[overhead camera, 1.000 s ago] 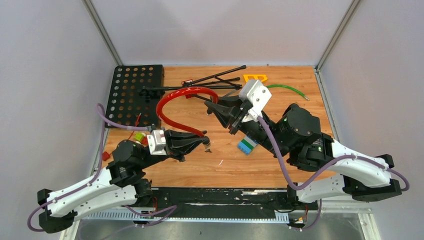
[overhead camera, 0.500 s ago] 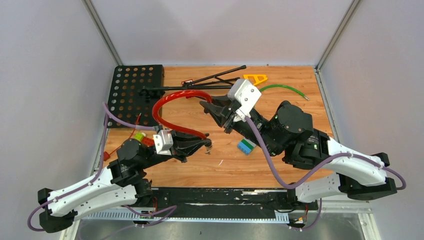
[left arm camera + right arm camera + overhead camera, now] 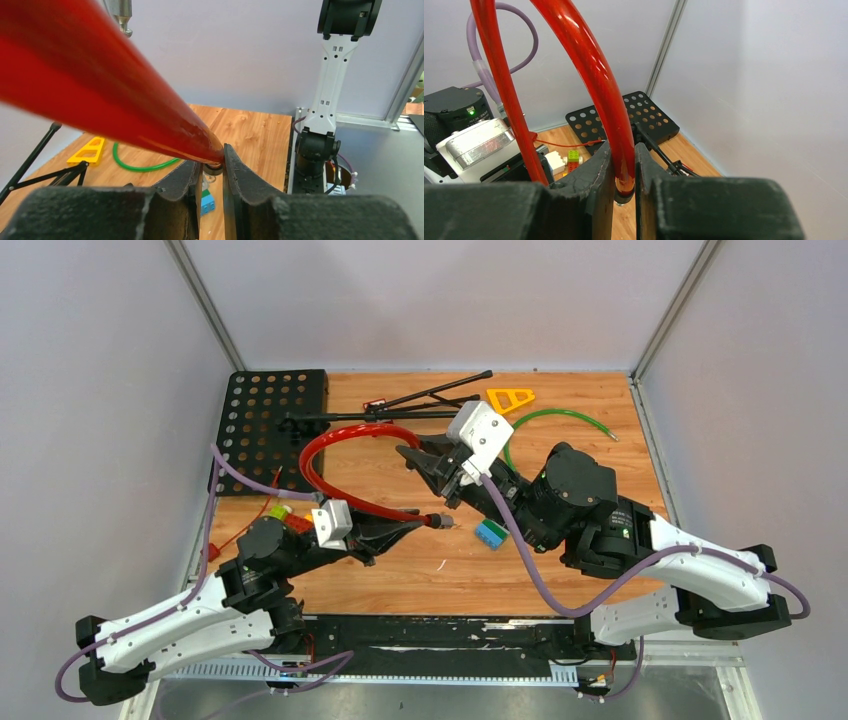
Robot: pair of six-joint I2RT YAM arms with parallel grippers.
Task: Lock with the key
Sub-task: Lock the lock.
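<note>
The lock is a red cable lock (image 3: 365, 426) (image 3: 100, 85) (image 3: 589, 75) arched above the wooden table. My right gripper (image 3: 408, 455) (image 3: 623, 147) is shut on the cable just above one black-capped end. The other black-capped end (image 3: 440, 520) (image 3: 214, 167) sits between the tips of my left gripper (image 3: 420, 524) (image 3: 211, 156). Those jaws stand slightly parted, and the cable leans on the right finger. A small metal bit hangs at that end; whether it is the key is too small to tell.
A black perforated plate (image 3: 270, 425) lies at the back left, with black tripod rods (image 3: 420, 400) beside it. An orange triangle (image 3: 510, 398) and a green tube (image 3: 560, 418) lie at the back. A blue-green brick (image 3: 490, 533) sits mid-table, and more bricks (image 3: 285, 512) lie by the left arm.
The left jaws have parted from shut, and that cable end has shifted right, past the fingertips. The right gripper has moved slightly left, carrying the arch with it.
</note>
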